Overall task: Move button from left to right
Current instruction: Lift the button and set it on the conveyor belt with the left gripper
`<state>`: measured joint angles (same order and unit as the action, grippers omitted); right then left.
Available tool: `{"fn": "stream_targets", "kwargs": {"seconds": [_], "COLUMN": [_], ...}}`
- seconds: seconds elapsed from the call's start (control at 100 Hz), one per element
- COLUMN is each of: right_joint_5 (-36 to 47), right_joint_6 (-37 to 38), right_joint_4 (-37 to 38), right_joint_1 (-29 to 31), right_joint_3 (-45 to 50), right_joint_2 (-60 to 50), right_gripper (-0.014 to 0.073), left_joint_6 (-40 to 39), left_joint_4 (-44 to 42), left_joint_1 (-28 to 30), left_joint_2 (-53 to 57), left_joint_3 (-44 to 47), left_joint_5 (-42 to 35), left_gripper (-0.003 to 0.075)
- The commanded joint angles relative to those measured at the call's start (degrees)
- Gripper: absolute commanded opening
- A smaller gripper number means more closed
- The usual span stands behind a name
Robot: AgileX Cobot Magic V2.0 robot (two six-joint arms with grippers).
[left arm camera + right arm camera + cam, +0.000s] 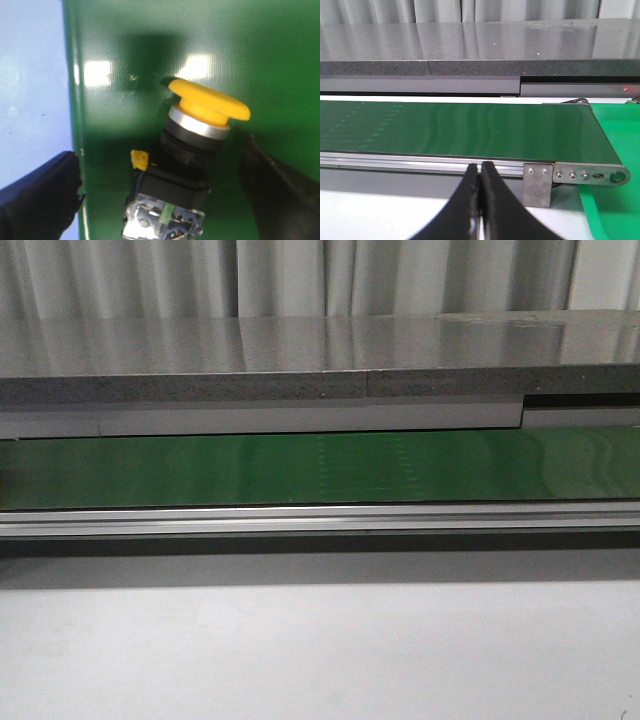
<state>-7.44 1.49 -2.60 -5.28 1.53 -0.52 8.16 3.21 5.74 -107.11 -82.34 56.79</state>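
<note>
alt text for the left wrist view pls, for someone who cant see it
A push-button switch with a yellow mushroom cap and black body lies tilted on a green conveyor belt, between the open left claw. Its two dark fingers sit apart on either side, not touching it.

1. The button (187, 165) lies tilted on a green belt (240, 45), its yellow cap (210, 100) above a silver ring and black body, with metal screws at the base.
2. The left pincer (170, 200) is spread wide; its dark fingers (40, 195) flank the button without touching it.
3. A pale counter (30, 75) borders the belt.
</note>
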Motion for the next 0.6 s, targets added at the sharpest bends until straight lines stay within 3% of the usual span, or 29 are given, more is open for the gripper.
{"fn": "stream_targets", "kwargs": {"seconds": [0.0,0.35,0.59], "right_joint_5": [5.04,5.04,5.04], "right_joint_6": [-0.3,-0.3,-0.3], "right_joint_4": [0.55,0.55,0.55], "right_joint_1": [0.09,0.09,0.09], "right_joint_3": [-1.01,-1.01,-1.01], "right_joint_2": [-0.88,-0.88,-0.88], "right_gripper": [-0.0068,-0.0068,-0.0068], "left_joint_6": [1.55,2.86,3.67], "left_joint_4": [2.68,3.77,3.77], "left_joint_1": [-0.36,-4.32,-7.97], "left_joint_2": [3.43,13.31,25.42], "left_joint_3": [-1.41,-0.44,8.16], "left_joint_5": [-0.24,-2.0,-8.88], "left_gripper": [0.0656,0.0649,0.062]}}
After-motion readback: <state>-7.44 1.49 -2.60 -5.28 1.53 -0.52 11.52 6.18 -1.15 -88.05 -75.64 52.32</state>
